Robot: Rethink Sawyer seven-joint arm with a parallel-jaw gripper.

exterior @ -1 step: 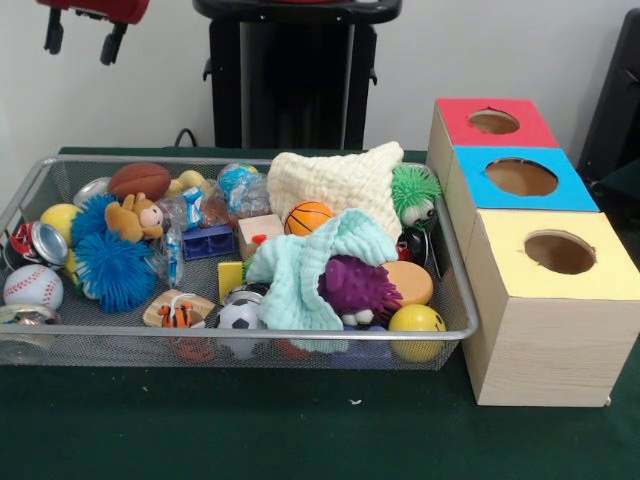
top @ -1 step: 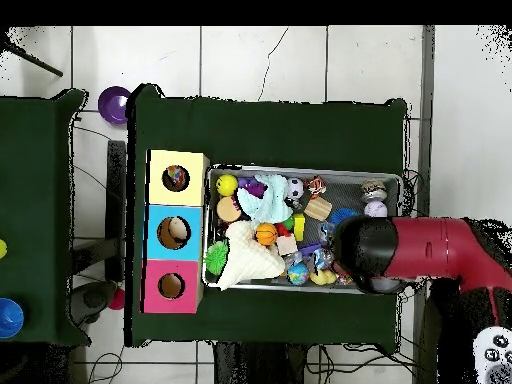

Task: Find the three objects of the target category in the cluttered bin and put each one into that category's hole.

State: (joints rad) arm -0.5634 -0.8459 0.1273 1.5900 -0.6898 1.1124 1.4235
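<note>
My gripper (exterior @ -1 step: 83, 38) hangs high above the left end of the wire bin (exterior @ -1 step: 100, 338), open and empty. In the overhead view only the red and black arm (top @ -1 step: 400, 250) shows, covering the bin's (top @ -1 step: 305, 170) right part. The bin holds a basketball (exterior @ -1 step: 308, 217), a football (exterior @ -1 step: 140, 180), a baseball (exterior @ -1 step: 32, 286), a soccer ball (exterior @ -1 step: 240, 316) and a yellow ball (exterior @ -1 step: 416, 320). A blue spiky ball (exterior @ -1 step: 112, 265), a purple spiky toy (exterior @ -1 step: 357, 287) and a green fuzzy toy (exterior @ -1 step: 412, 192) lie among them. Right of the bin stand the red (exterior @ -1 step: 494, 122), blue (exterior @ -1 step: 520, 177) and yellow (exterior @ -1 step: 558, 252) hole boxes.
A cream knit cloth (exterior @ -1 step: 335, 180) and a mint cloth (exterior @ -1 step: 305, 270) drape over the middle of the bin and hide what lies beneath. A stuffed lion (exterior @ -1 step: 138, 218), crushed cans (exterior @ -1 step: 30, 243) and small blocks (exterior @ -1 step: 208, 241) crowd the left half.
</note>
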